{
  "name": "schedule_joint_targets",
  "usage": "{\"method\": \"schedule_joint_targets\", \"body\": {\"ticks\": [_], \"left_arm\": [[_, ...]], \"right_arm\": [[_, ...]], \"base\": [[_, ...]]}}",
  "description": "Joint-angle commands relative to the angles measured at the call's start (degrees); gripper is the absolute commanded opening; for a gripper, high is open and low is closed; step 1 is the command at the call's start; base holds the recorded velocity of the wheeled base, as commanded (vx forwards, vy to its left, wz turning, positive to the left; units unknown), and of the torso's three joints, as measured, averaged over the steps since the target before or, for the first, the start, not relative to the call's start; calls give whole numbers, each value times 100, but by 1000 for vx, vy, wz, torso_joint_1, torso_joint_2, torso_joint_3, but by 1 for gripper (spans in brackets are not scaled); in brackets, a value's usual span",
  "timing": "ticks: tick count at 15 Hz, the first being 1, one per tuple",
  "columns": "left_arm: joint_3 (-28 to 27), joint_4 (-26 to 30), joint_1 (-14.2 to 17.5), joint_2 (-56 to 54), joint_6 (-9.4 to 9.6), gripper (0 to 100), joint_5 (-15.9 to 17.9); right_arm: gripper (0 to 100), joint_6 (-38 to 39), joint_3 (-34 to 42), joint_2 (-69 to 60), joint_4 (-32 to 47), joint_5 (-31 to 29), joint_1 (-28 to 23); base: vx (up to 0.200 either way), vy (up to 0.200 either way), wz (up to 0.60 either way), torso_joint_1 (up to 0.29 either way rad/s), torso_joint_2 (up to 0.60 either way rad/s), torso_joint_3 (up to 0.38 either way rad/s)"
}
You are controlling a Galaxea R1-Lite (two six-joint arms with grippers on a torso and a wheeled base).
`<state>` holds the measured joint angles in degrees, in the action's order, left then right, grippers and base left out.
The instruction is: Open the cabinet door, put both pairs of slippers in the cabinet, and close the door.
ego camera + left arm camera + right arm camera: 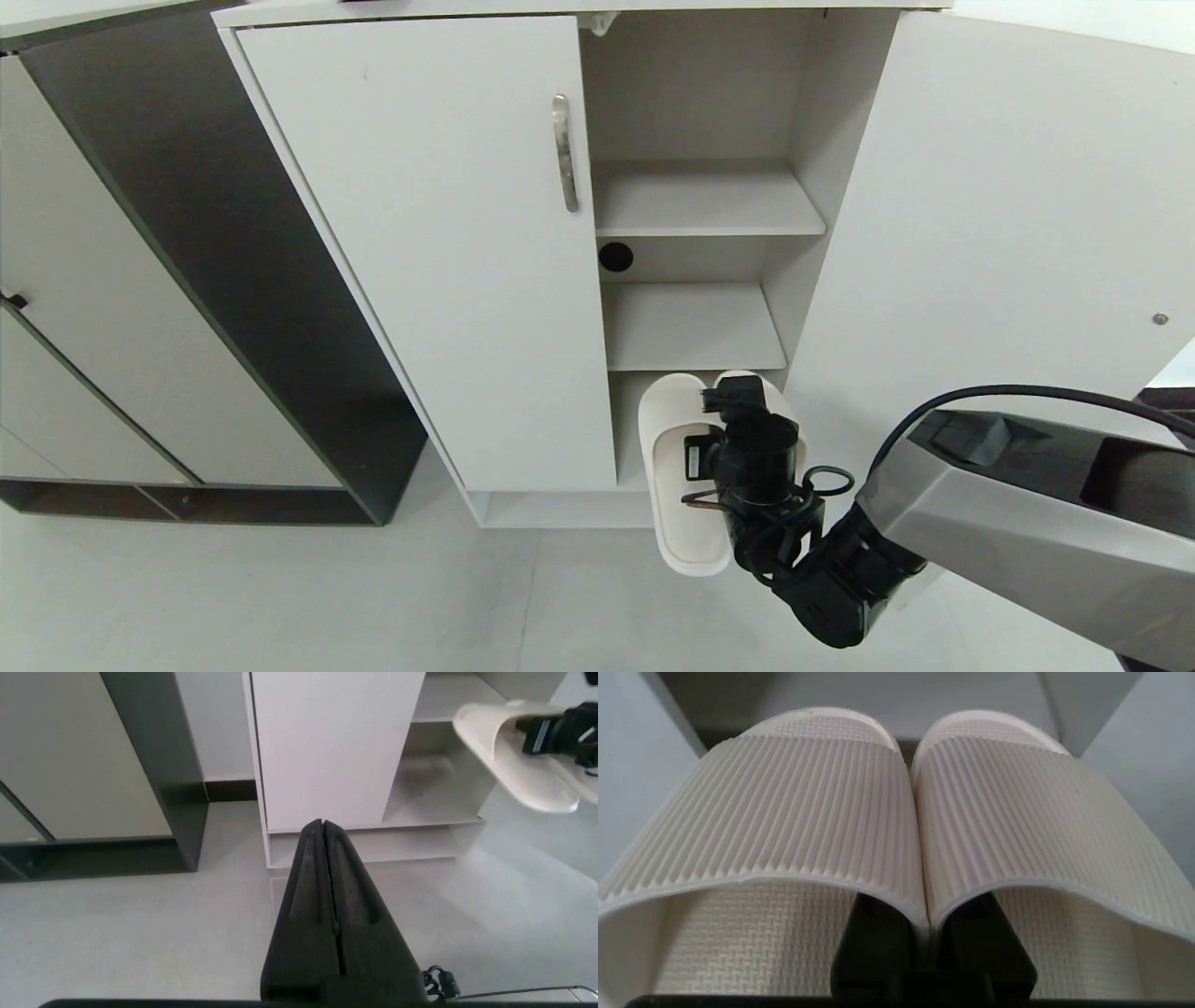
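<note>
Entry: one pair of slippers (686,504) (803,803), cream with ribbed straps, lower centre of the head frame. The two lie side by side, touching along their inner edges; toes point into the cabinet (803,121), heels hang out over the floor (280,597). The toe ends sit at the mouth of the bottom compartment, just under the lower shelf (691,327); we cannot tell whether the soles touch the compartment's base.

The right gripper (736,399) (929,952) sits on top of the pair, over the straps. In the right wrist view we see its fingers (873,943) go one into each slipper, clamped on the two adjoining inner walls.

The left gripper (322,826) has its fingers pressed together with nothing between them. It hangs above the floor, facing the cabinet, well apart from the slippers.

Surroundings, head frame:
- shut door (420,233) centre-left, with a metal handle (563,154) on its right edge
- open door (990,215) swung out at right
- upper shelf (700,201) above the lower one
- round hole (615,257) in the back panel, between the two shelves
- neighbouring cabinet (75,280) at far left, its side panel dark
</note>
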<state>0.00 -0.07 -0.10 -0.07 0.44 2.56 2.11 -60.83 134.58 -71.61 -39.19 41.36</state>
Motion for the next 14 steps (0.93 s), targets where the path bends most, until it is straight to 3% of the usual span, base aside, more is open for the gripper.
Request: {"method": "schedule_joint_targets", "body": {"ticks": [1,9,14], "left_arm": [[0,-1,1,7,0,0,-1],[0,-1,1,7,0,0,-133],[0,-1,1,7,-9,0,-168]], "right_arm": [[0,-79,1,33,-125,-18,-23],[0,-97,-69,182,-152,-18,-137],[0,-88,-183,173,-161,-89,-216]], "base": [[0,0,0,0,0,0],[0,0,0,0,0,0],[200,0,0,0,0,6]]}}
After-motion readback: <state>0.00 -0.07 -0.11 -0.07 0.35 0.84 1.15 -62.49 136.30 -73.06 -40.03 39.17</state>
